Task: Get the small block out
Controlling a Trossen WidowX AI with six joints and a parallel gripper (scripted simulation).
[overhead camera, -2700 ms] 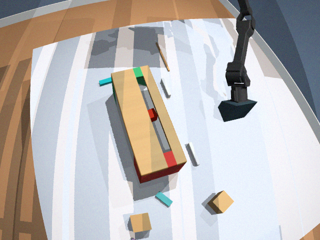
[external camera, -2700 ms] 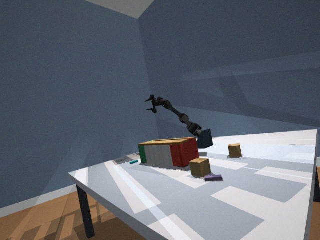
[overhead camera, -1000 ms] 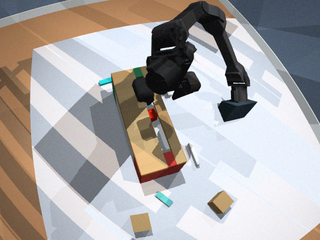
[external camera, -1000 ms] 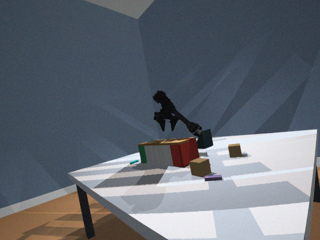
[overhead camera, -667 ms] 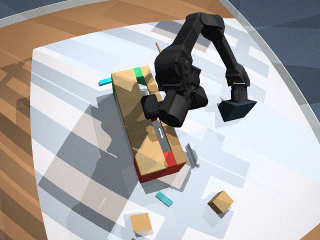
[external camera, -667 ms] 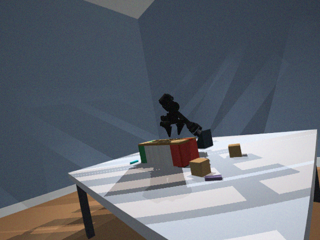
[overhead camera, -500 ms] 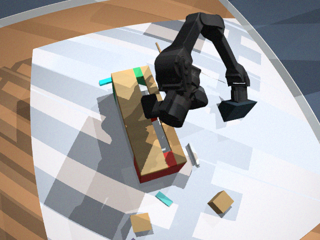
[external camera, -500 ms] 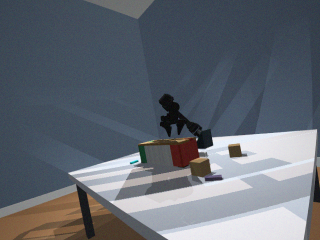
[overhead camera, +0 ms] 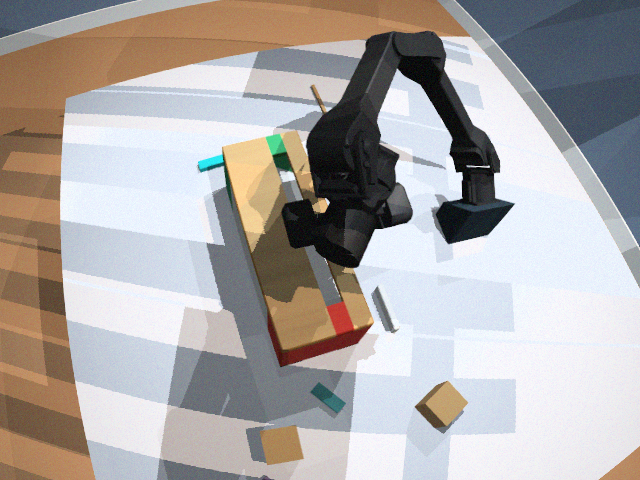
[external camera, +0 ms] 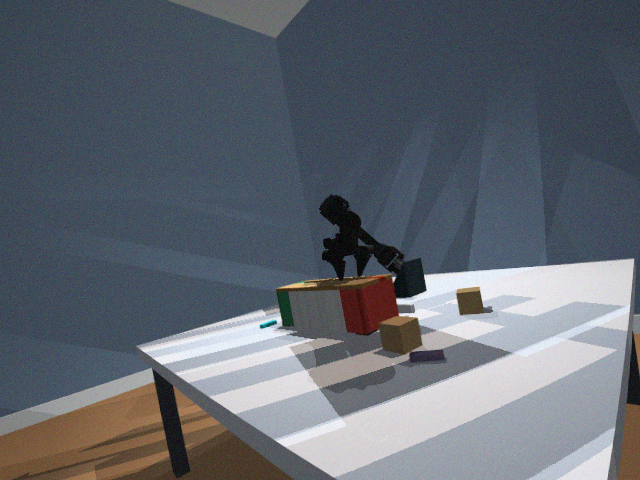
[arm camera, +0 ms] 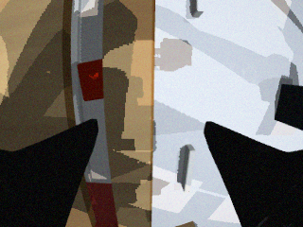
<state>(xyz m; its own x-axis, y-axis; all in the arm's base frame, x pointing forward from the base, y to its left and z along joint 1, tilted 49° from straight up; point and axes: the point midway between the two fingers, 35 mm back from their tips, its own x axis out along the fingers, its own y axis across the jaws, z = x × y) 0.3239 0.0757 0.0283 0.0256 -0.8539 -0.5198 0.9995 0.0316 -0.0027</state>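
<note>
The box (overhead camera: 258, 206) (external camera: 315, 310) (arm camera: 32, 57) is long, with a tan top, a green end (overhead camera: 278, 144) (external camera: 284, 308) and a red end (overhead camera: 339, 316) (external camera: 371, 305). A narrow slot (overhead camera: 324, 281) (arm camera: 87, 32) runs along its top. In the wrist view a small red block (arm camera: 90, 79) shows through the slot, on the shelf inside. The arm hides it in the top view. My gripper (external camera: 350, 272) (arm camera: 151, 127) is open and empty. It points down just above the middle of the box top, its fingers astride the box's long edge.
Two tan cubes (overhead camera: 442, 404) (overhead camera: 281, 444) and a teal bar (overhead camera: 328, 397) lie beyond the red end. A grey bar lies beside the box, a cyan bar (overhead camera: 210, 163) by the green end, a thin stick (overhead camera: 318, 100) behind. The arm's base (overhead camera: 473, 217) stands to the right.
</note>
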